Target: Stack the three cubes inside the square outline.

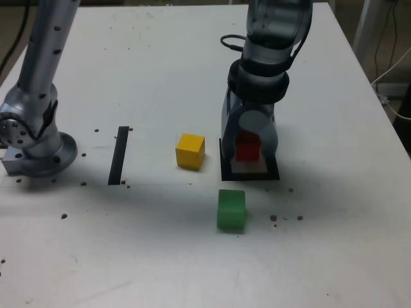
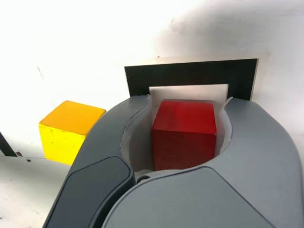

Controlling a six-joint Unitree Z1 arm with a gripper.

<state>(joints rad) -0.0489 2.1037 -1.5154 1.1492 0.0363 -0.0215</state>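
First cube is arriving at the square; two cubes are not stacked yet.

The gripper (image 1: pixel 248 151), in the centre right of the exterior view, points down from the arm and is clamped on the red cube (image 1: pixel 247 149) over the square outline (image 1: pixel 250 172); I cannot tell if the cube touches the white centre. The yellow cube (image 1: pixel 190 151) and the green cube (image 1: pixel 231 209) lie free on the table (image 1: pixel 160 64).

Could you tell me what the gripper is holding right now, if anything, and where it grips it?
The gripper holds the red cube, its jaws closed on two opposite side faces, over the square outline.
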